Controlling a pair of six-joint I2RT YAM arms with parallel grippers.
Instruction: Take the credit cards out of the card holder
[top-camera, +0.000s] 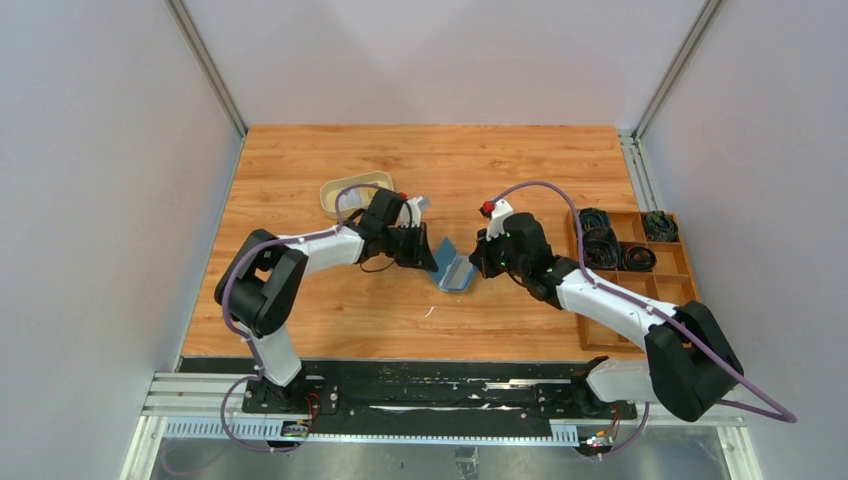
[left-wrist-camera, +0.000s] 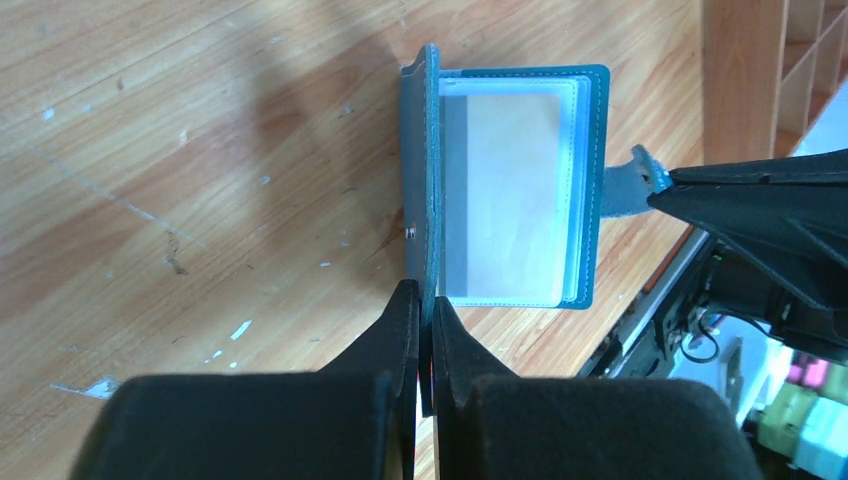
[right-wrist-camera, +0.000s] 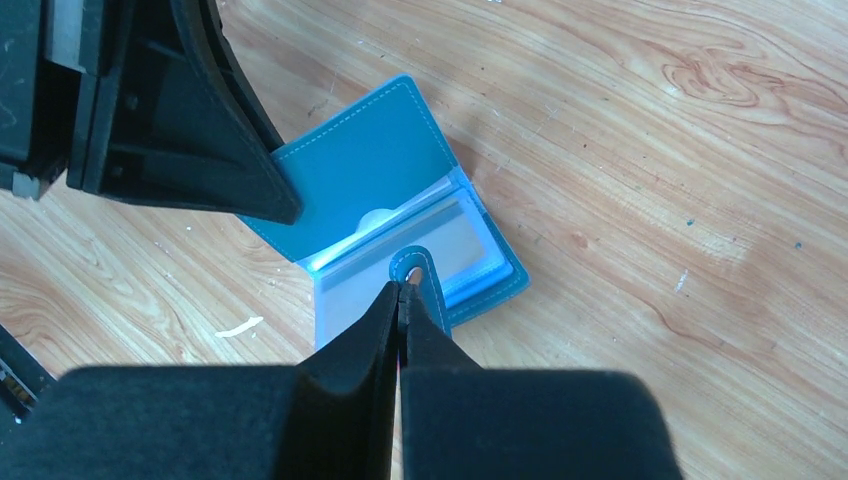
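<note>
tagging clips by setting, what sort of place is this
Most likely a robotics lab test cell: a wood-grain tabletop walled in by plain grey panels, two white-and-black robot arms bolted to a black rail at its near edge, and a brown compartmented wooden box of coiled black cables.

Reaching inward from the lower corners toward mid-frame, as seen from above.
Holding the white-and-black jointed left arm (top-camera: 320, 247) folded sharply at the elbow and the matching right arm (top-camera: 610, 300) stretched longer and lower, with both wrists tilted down and face to face. Pinching with the black two-finger left gripper (left-wrist-camera: 425, 300), closed tight on the upright cover of the flat teal-blue bifold card holder (right-wrist-camera: 360, 160). Pinching with the black right gripper (right-wrist-camera: 402, 290), pressed together on its small tab.
</note>
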